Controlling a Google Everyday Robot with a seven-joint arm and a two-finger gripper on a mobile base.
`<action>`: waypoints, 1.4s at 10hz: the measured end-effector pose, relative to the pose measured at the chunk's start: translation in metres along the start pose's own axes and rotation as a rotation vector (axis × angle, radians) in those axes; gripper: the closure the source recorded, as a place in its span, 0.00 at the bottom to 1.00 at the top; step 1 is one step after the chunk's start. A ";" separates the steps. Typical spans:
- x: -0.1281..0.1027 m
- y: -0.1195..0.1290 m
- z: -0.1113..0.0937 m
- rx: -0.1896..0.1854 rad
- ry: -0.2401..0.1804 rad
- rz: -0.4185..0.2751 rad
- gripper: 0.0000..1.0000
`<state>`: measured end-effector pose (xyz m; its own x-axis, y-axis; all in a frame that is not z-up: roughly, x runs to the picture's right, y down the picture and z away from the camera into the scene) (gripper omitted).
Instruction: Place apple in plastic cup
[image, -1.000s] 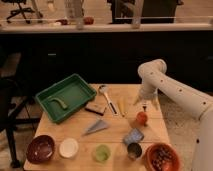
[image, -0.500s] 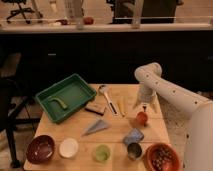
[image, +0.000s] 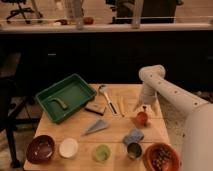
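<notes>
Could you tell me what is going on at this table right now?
The robot's one arm reaches over the right side of the wooden table. Its gripper is open and hangs just above the apple, which sits on the tabletop. Whether the gripper touches the apple cannot be told. The light-green plastic cup stands near the front edge, to the apple's left, and the apple is not yet in it.

White arm (image: 172, 94) of thick, smooth, rounded tube segments, swelling into a round joint at the top (small dark dots along the long segment). Ends in a pale two-finger gripper (image: 144, 106), prongs spread apart, just above the apple (image: 142, 119).
</notes>
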<state>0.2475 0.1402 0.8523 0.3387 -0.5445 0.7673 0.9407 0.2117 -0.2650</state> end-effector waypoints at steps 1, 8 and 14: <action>0.001 0.000 0.001 0.013 -0.014 0.004 0.20; 0.000 0.003 0.016 0.028 -0.080 0.015 0.20; -0.004 0.006 0.027 0.012 -0.112 0.008 0.22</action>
<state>0.2515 0.1658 0.8629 0.3416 -0.4490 0.8257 0.9374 0.2257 -0.2651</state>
